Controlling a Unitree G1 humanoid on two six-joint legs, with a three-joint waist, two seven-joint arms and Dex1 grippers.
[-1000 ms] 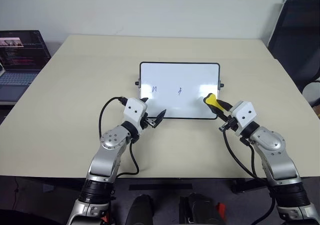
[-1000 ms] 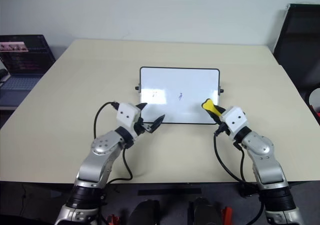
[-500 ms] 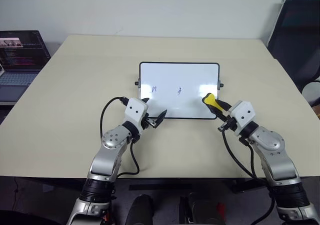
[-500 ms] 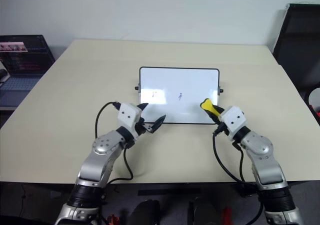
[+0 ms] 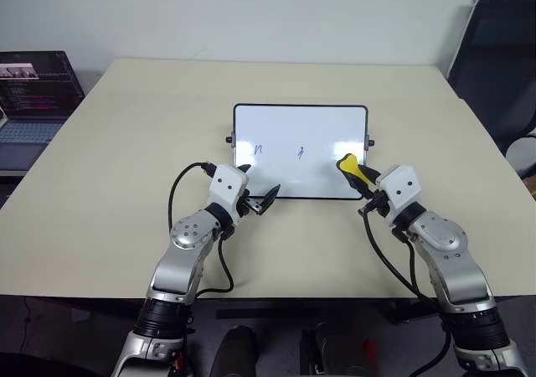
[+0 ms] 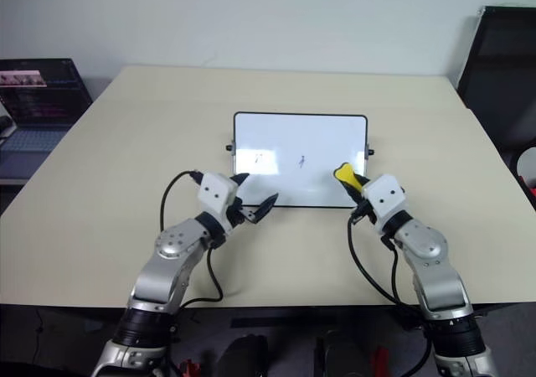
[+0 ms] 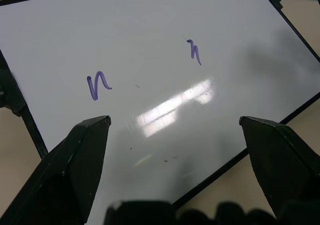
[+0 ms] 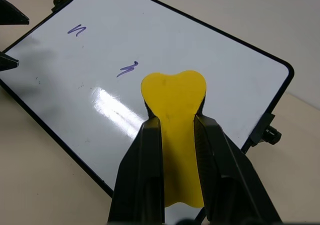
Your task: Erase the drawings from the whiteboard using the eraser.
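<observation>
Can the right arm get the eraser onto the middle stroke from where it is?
Probably yes. The right gripper is shut on the eraser, already over the whiteboard's right part. The stroke lies just to its left, with bare board between. The left gripper sits at the near left corner, out of that path.

"n"-like squiggle (image 7: 97, 85) on whiteboard (image 7: 150, 15); nothing else legible.
</observation>
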